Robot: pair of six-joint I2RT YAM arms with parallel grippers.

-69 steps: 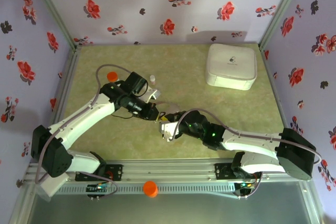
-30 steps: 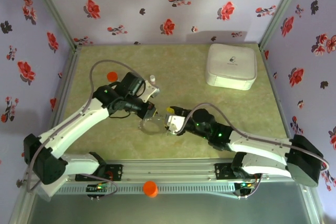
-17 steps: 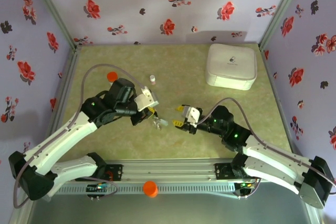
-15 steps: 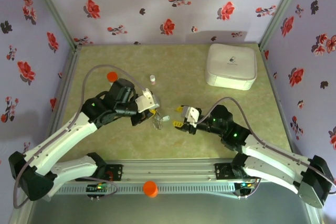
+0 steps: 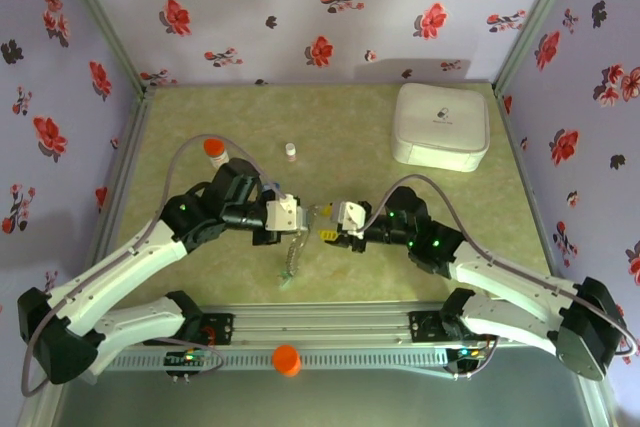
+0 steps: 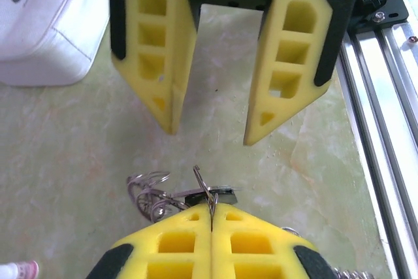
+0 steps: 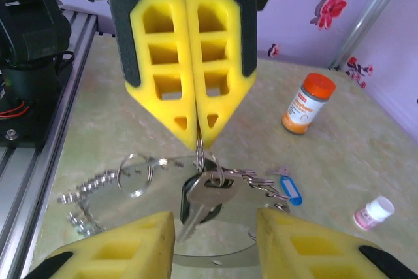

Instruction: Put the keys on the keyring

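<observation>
My left gripper [image 5: 293, 215] [image 6: 211, 207] [image 7: 198, 142] is shut on the thin wire of the keyring [image 7: 223, 257], which hangs below it as a wide grey loop. On it dangle the keys: a silver key [image 7: 219, 194] over a black head, and a blue tag [image 7: 292, 191] further right. In the left wrist view a black piece [image 6: 220, 195] and small wire rings [image 6: 147, 191] sit just beyond my pads. My right gripper [image 5: 332, 227] [image 7: 214, 217] [image 6: 211, 134] faces the left one, open, its fingers on either side of the hanging silver key and apart from it.
A bead chain [image 5: 289, 262] [image 7: 85, 195] trails from the bunch onto the table. An orange-capped bottle [image 5: 213, 148] [image 7: 307, 102], a small white vial [image 5: 291, 151] [image 7: 373, 212] and a white rounded box [image 5: 441, 126] [image 6: 46, 24] stand farther off. The aluminium rail [image 5: 330, 327] runs along the near edge.
My right gripper has moved left up to the left gripper and is now closing. The left gripper has shifted a little nearer, and the chain now hangs down onto the table.
</observation>
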